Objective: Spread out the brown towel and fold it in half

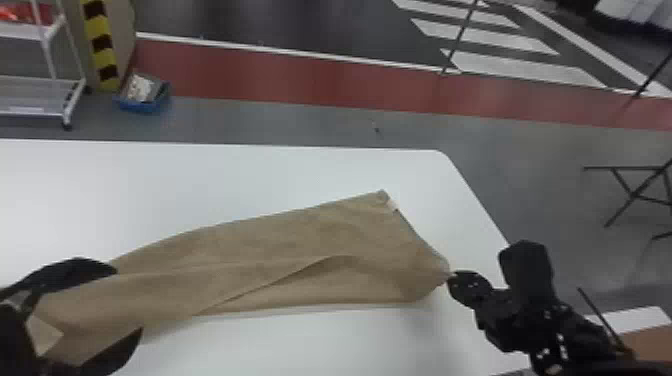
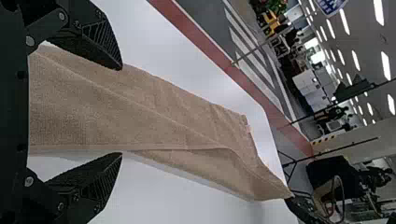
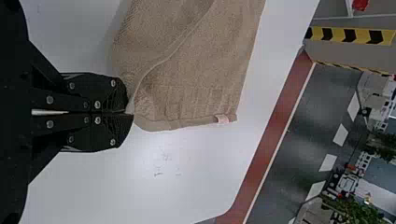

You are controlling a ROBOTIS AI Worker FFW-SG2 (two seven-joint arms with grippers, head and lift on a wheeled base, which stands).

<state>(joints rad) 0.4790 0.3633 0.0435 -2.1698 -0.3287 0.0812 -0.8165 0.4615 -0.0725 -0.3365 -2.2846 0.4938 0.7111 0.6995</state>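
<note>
White bench (image 1: 200,175) forms the work surface below both claws. Left claw (image 1: 129,300): fingers set wide apart, nothing clamped between them. The brown towel (image 1: 300,250) passes through this gap and runs back toward the base of the claw. In the left wrist view, one finger of the left claw (image 2: 122,111) overlaps a long edge of the cloth; contact between the two cannot be determined.

From the left claw, the towel extends as a long strip across to the right claw (image 1: 454,279). A loose layer edge runs obliquely along the strip between the two claws. Right claw: fingers closed together, with one corner of the towel pinched at the tips, as seen in the right wrist view. Beyond the right claw, and to its left, lies a free corner of the towel, with a small white label (image 1: 392,204) beside it.

Past the bench, farther from the claws, is a grey floor. A blue container (image 1: 142,105) rests on it, beyond the left claw, near a white wheeled rack (image 1: 20,97) and a yellow-and-black striped post (image 1: 100,45). A black folding frame (image 1: 635,192) stands beyond the right claw. Farthest out: a red floor band (image 1: 300,75), then dark flooring with white stripes (image 1: 525,70).
</note>
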